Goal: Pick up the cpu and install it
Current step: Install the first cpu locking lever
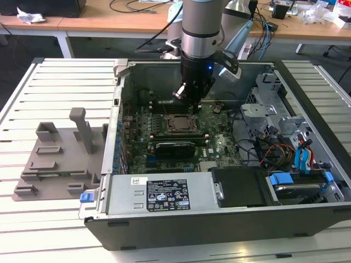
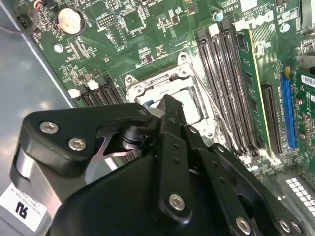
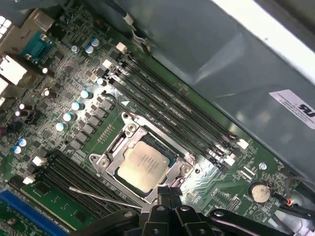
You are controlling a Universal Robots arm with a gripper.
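The cpu (image 3: 146, 165) is seated flat in the motherboard socket (image 3: 106, 156). The claw (image 3: 167, 192) is held just above its edge, closed and empty.

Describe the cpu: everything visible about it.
The cpu is a thin square chip with a dull silvery metal top bearing faint print and a narrow tan-green rim. In the first wrist view it lies flat inside the metal socket frame on the green motherboard, between rows of black memory slots. The gripper hangs at its edge; contact cannot be told.
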